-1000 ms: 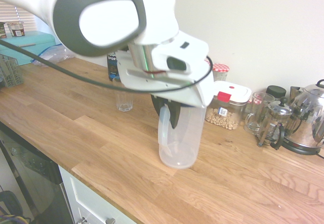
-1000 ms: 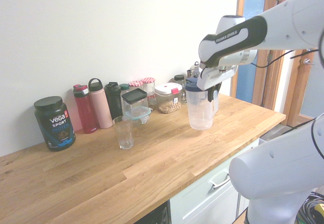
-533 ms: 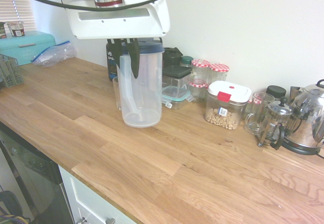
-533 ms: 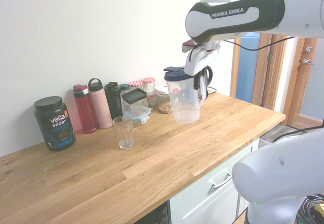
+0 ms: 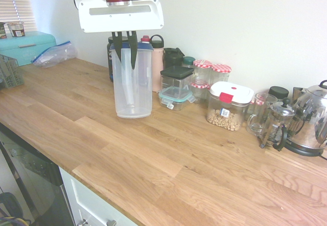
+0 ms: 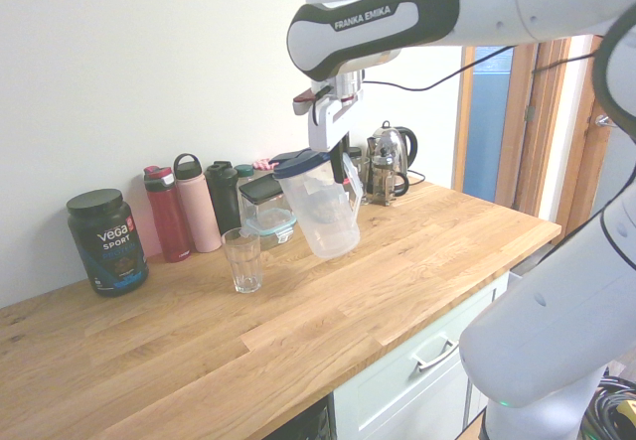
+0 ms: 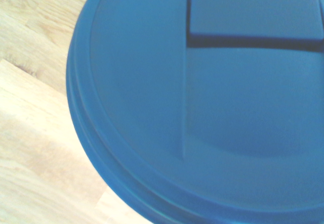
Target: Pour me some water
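The gripper (image 6: 333, 158) is clamped tight on the handle of the clear water jug (image 6: 323, 212) with the blue lid (image 7: 202, 107). The jug has moved away from the kettle (image 6: 393, 158) and now hangs in the air close to the empty glass (image 6: 242, 259), tipped a little.

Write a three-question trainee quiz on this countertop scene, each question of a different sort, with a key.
1. True or false: the gripper holds the clear pitcher clear of the countertop.
2. What colour is the pitcher's lid? A) red B) blue C) white
3. Fill in: the empty glass stands in front of the ____ bottle.

Key:
1. True: it hangs in the air, gripped at its top.
2. B
3. pink
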You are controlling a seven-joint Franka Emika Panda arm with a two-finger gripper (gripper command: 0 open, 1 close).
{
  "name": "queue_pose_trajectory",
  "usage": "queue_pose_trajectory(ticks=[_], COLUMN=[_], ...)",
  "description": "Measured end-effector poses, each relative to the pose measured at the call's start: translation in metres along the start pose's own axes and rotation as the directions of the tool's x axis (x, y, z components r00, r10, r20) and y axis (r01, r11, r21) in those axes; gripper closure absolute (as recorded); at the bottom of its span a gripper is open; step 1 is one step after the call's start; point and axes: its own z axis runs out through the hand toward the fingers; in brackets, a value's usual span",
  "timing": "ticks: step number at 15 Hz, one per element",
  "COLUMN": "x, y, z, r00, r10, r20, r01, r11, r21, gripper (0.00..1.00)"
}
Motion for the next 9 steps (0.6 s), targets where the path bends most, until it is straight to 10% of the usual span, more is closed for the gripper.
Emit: queue_pose_trajectory(ticks=[9], x=[0.021], y=[-0.072], z=[0.044], r00=[0.987], r10=[-0.15], r20=[0.065], r01=[0.159], r11=[0.972], r21=[-0.175], gripper=[1.0])
